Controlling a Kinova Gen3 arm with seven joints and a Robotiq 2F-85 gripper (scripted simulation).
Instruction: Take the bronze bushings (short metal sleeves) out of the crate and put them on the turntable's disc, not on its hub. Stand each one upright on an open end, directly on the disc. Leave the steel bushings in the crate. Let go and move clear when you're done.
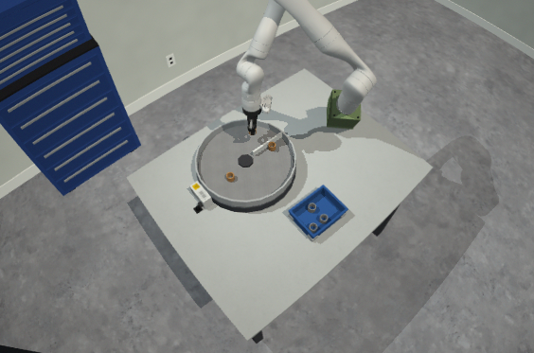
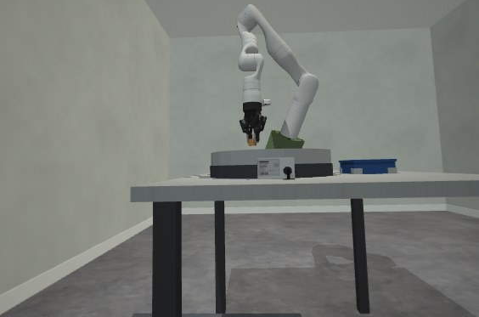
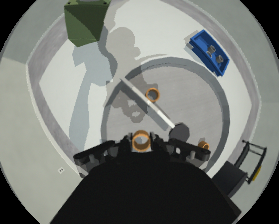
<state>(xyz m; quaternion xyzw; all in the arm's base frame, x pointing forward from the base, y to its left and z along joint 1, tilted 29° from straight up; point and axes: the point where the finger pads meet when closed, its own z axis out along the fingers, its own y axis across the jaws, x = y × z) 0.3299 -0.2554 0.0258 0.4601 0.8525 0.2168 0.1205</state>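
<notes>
Tool (image 1: 252, 132) (image 2: 253, 140) (image 3: 141, 137): closed on bronze bushing (image 1: 255, 132) (image 2: 252, 142) (image 3: 141, 141), above disc (image 1: 218, 155) (image 3: 200, 100), beyond hub (image 1: 245, 161) (image 3: 179, 132), apparently for upright drop-off. Two bronze bushings (image 1: 272, 146) (image 3: 152, 95): on disc, either side of hub. Steel ones (image 1: 324, 218) (image 3: 219, 59): in crate (image 1: 340, 210) (image 2: 368, 166) (image 3: 223, 70), per task.

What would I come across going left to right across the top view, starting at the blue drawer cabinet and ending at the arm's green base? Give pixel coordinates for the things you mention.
Blue drawer cabinet (image 1: 71, 127), wall outlet (image 1: 170, 61), white box with a yellow patch (image 1: 201, 193), turntable's dark hub (image 1: 245, 161) (image 3: 180, 133), blue crate (image 1: 294, 219) (image 2: 368, 166) (image 3: 194, 44), green base (image 1: 333, 119) (image 2: 275, 143) (image 3: 85, 25).
</notes>
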